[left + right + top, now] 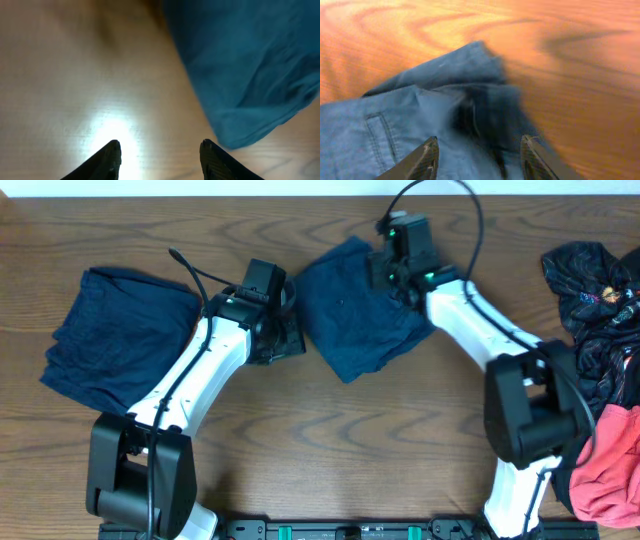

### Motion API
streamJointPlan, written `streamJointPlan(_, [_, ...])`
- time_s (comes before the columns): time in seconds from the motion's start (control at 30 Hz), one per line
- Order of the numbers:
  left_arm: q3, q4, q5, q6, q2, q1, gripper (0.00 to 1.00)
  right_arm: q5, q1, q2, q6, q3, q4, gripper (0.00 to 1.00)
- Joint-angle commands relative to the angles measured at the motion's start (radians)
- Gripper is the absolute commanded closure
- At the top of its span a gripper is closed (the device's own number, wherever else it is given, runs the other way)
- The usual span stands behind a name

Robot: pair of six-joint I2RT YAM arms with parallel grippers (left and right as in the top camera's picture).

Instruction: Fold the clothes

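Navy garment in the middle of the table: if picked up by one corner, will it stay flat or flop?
Probably flops: the navy garment shows soft creases and a folded-over edge. Its loose layers would likely fall open. The pocket stitching suggests denim-like cloth, so perhaps weighty.

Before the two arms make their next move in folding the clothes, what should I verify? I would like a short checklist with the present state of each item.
1. Left arm's fingers apart and empty, over the bare brown wooden table: ok.
2. Right arm's fingers apart above the dark navy blue denim garment: ok.
3. That garment lies smooth: not ok, a raised crease runs between the right arm's fingers.
4. The dark navy cloth on the left belongs to the same garment: cannot tell, the left arm covers the gap.
5. Black printed garments and coral-red garment lie clear of both arms' fingers: ok.
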Motion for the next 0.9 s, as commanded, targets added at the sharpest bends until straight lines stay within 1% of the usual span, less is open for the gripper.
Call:
streamJointPlan(0.0, [0.009, 0.085, -0.027, 0.044, -0.003, 0.001, 0.47, 0.037, -0.027, -0.136, 0.008, 0.043, -0.064, 0.48])
streamJointPlan(0.07, [0.009, 0.156, -0.078, 0.068, -0.003, 0.001, 0.41, 0.031, -0.028, -0.174, 0.007, 0.044, -0.146, 0.48])
streamJointPlan(0.1, [0.009, 0.195, -0.117, 0.074, -0.003, 0.001, 0.41, 0.021, -0.028, -0.192, 0.004, 0.043, -0.201, 0.49])
streamJointPlan(0.2, [0.009, 0.315, -0.215, 0.105, 0.005, 0.002, 0.41, -0.091, -0.024, -0.214, 0.005, 0.043, -0.371, 0.56])
streamJointPlan(0.23, [0.009, 0.351, -0.23, 0.119, 0.012, 0.002, 0.41, -0.127, -0.021, -0.213, 0.005, 0.043, -0.421, 0.59])
streamJointPlan(0.33, [0.009, 0.45, -0.233, 0.138, 0.052, 0.002, 0.41, -0.18, -0.007, -0.195, 0.005, 0.029, -0.551, 0.6])
streamJointPlan(0.43, [0.009, 0.522, -0.233, 0.163, 0.112, 0.002, 0.41, -0.18, 0.013, -0.178, 0.005, -0.004, -0.598, 0.6])
streamJointPlan(0.57, [0.009, 0.583, -0.233, 0.216, 0.181, 0.002, 0.41, -0.179, 0.026, -0.166, 0.009, -0.055, -0.584, 0.6])
streamJointPlan(0.67, [0.01, 0.61, -0.234, 0.239, 0.23, 0.006, 0.41, -0.179, 0.026, -0.164, 0.009, -0.118, -0.534, 0.59])
streamJointPlan(0.87, [0.01, 0.579, -0.238, 0.238, 0.312, 0.05, 0.41, -0.171, 0.026, -0.153, 0.008, -0.266, -0.317, 0.59])
